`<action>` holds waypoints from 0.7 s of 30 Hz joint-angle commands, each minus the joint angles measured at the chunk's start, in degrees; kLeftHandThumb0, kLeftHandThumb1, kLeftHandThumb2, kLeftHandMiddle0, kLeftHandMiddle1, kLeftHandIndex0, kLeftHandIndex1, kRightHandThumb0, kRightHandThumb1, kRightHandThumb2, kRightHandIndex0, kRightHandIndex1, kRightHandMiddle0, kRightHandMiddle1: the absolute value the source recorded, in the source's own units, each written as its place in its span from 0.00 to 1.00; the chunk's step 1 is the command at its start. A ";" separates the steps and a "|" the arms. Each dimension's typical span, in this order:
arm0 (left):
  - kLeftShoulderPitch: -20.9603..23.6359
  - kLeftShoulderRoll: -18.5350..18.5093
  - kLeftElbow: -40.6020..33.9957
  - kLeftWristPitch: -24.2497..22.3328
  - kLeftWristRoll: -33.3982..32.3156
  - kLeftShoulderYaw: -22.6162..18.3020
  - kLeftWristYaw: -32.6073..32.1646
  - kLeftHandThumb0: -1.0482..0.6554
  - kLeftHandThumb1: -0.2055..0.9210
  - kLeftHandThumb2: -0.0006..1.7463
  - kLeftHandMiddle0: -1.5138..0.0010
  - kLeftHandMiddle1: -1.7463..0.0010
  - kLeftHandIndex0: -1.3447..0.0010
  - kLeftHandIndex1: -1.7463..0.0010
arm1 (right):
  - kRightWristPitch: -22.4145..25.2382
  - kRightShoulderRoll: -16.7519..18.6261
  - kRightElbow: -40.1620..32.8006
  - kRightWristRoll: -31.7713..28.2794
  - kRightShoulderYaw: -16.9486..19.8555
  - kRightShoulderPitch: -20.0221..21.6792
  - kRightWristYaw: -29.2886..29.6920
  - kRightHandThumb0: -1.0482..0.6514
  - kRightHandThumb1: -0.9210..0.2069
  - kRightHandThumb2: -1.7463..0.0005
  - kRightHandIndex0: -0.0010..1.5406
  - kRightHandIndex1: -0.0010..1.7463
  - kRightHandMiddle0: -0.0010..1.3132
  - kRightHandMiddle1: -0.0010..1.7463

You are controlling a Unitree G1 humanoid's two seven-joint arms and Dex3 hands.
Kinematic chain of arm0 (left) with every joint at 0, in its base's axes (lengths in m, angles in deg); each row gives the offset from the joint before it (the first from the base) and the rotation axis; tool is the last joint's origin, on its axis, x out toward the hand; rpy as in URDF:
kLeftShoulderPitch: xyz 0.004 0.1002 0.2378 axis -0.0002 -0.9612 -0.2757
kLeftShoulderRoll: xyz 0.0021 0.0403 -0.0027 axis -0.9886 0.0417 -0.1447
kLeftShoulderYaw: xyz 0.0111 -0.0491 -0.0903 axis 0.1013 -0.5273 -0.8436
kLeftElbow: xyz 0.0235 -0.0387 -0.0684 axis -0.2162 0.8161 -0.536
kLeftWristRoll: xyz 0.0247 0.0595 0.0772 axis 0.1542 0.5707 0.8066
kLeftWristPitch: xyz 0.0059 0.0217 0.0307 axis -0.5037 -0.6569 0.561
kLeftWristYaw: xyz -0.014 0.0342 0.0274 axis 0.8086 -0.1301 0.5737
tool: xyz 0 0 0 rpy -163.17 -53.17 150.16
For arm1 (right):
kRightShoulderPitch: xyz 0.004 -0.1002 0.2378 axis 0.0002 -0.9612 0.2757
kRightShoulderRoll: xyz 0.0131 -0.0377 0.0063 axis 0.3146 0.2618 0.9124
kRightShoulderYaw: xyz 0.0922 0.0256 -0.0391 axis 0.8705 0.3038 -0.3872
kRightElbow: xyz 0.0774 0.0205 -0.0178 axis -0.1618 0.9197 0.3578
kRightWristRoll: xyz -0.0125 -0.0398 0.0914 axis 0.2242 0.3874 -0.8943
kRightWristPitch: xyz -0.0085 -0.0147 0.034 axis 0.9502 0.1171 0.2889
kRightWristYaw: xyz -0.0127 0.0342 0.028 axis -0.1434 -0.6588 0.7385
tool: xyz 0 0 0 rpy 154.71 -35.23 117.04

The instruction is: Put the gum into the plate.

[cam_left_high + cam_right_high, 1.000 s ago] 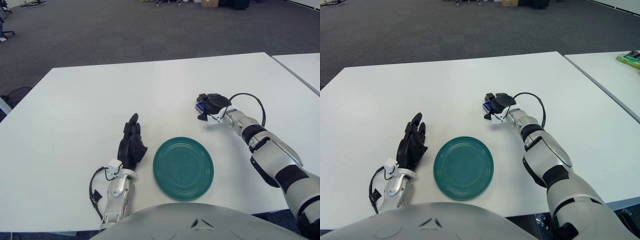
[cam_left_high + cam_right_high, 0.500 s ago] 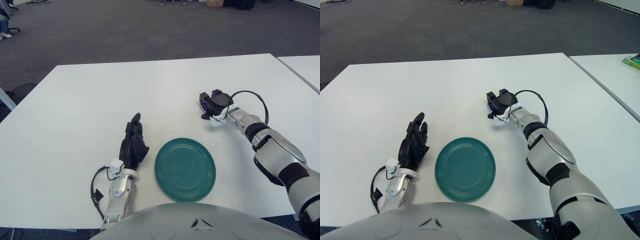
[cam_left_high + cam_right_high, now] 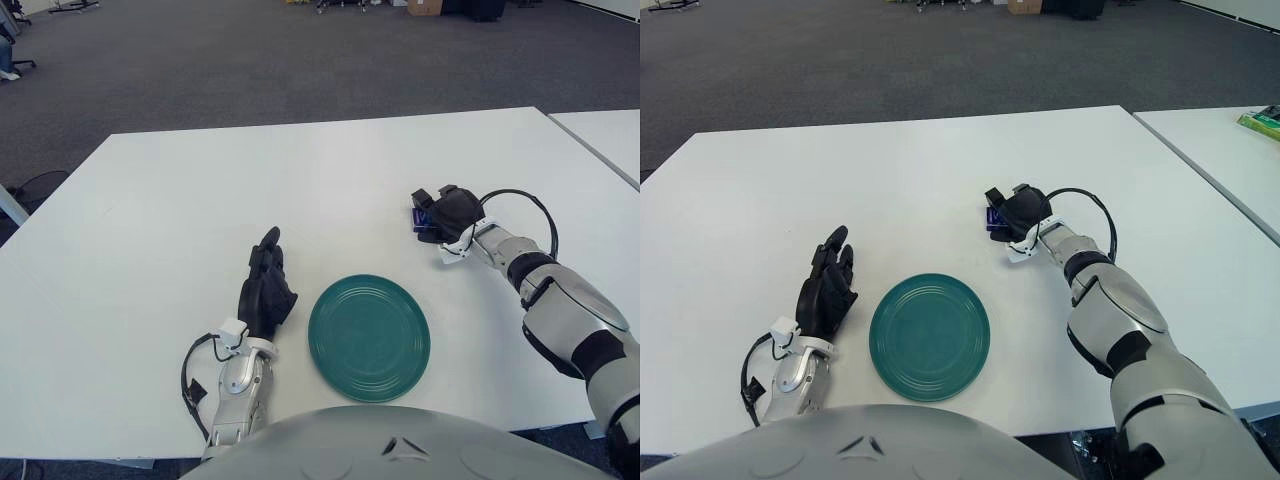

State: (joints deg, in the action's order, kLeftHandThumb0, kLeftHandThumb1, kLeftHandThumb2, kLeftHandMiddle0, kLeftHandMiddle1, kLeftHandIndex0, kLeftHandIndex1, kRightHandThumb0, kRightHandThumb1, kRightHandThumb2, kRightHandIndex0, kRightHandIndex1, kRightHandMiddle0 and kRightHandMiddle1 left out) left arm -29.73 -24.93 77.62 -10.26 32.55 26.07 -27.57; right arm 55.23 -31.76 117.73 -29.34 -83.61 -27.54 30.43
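A small blue pack of gum (image 3: pixel 422 216) is held in my right hand (image 3: pixel 441 214), whose black fingers are curled around it above the white table, to the right of and beyond the plate. It also shows in the right eye view (image 3: pixel 995 217). The dark green plate (image 3: pixel 368 337) lies empty near the front edge of the table. My left hand (image 3: pixel 264 290) is held above the table just left of the plate, fingers stretched out, holding nothing.
The white table (image 3: pixel 200 200) stretches wide around the plate. A second white table (image 3: pixel 1220 150) stands to the right across a narrow gap, with a green item (image 3: pixel 1262 120) on its far edge. Grey carpet lies beyond.
My right hand has moved to the right and a little toward me with the gum in its grasp. My left hand has not moved.
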 commanded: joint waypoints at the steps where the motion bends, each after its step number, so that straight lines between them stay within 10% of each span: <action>1: 0.14 2.36 2.61 -1.61 0.07 -0.23 -1.19 0.04 1.00 0.54 0.92 1.00 1.00 0.69 | 0.24 1.01 1.98 1.10 -0.63 -5.83 3.21 0.33 0.00 0.57 0.63 1.00 0.53 1.00; 12: 0.41 1.50 3.78 1.55 2.91 -0.59 -3.06 0.04 1.00 0.54 0.93 1.00 1.00 0.70 | -0.98 4.56 1.89 -2.20 4.74 -1.01 17.82 0.34 0.00 0.62 0.78 1.00 0.69 1.00; 21: 0.03 1.35 3.37 1.47 2.45 -0.90 -3.12 0.03 1.00 0.54 0.93 1.00 1.00 0.70 | -12.27 1.29 -5.99 -6.65 11.85 8.00 18.61 0.34 0.01 0.66 0.78 1.00 0.70 1.00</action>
State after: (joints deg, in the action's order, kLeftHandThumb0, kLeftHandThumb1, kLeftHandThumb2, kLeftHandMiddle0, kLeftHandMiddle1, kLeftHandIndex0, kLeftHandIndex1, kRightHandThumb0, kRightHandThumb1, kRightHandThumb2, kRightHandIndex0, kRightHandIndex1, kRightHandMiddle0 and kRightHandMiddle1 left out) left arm -29.30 -25.09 79.19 -6.58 35.26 25.73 -29.95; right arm 46.51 -28.75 116.36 -33.72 -74.55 -25.65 48.16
